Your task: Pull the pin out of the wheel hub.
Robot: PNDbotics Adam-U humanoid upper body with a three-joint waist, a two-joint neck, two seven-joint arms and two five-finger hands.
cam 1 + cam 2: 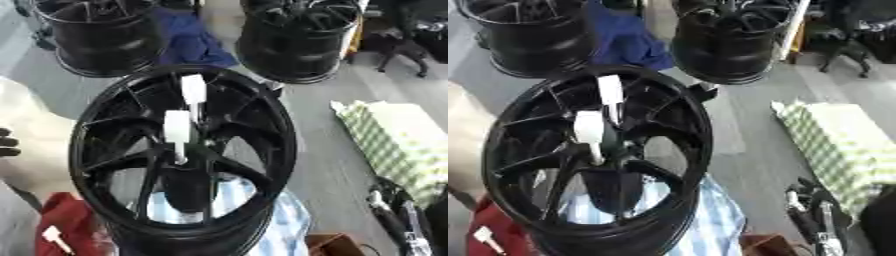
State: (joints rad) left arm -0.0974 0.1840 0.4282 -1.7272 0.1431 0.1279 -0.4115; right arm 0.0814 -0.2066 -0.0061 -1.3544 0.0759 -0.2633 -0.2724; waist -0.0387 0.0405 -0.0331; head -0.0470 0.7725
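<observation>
Black wheel hub (184,160) holds white pins (178,131), two rims (297,40) behind.

Two pins (178,130) in wheel hub (96,125); two wheels (297,40) behind.

Black wheel hub (597,165) with white pin (591,132)

Head stereo pair — looking down, close, wheel hub (184,160) shared
</observation>
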